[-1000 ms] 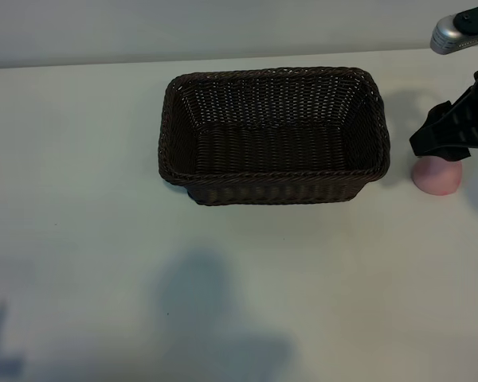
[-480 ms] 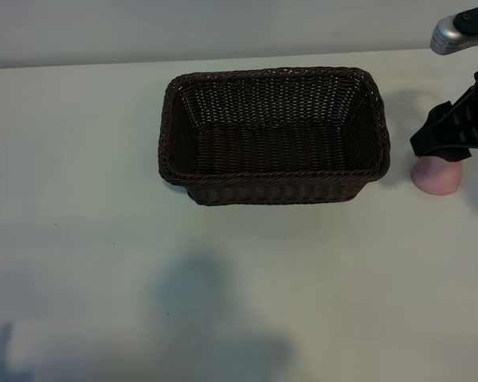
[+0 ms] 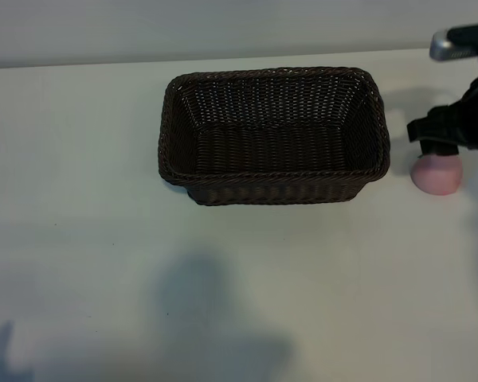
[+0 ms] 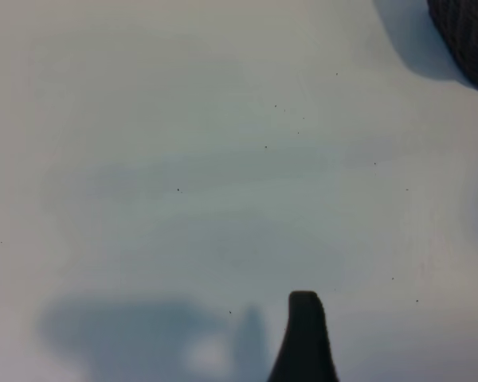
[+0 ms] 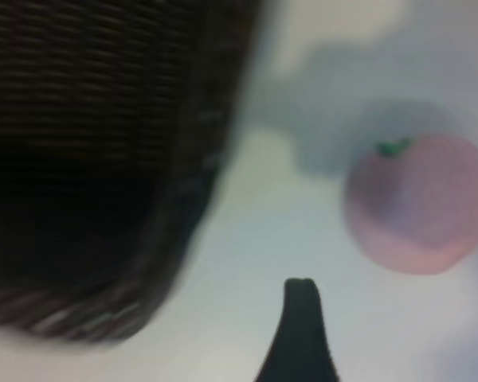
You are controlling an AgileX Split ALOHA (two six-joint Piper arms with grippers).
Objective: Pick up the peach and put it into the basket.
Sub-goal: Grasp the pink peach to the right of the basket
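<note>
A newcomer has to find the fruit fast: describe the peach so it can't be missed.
Start at the big dark-brown wicker basket on the white table. Just past its right end, apart from it, sits the peach, on the table under the right gripper. It is the only small, round, pale-pink thing here, with a tiny green leaf on top.

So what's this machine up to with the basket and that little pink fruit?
The right gripper, jaws open, hovers just above the peach, which sits on the white table right of the empty basket. Nothing is held yet. The left gripper waits open over bare table.
</note>
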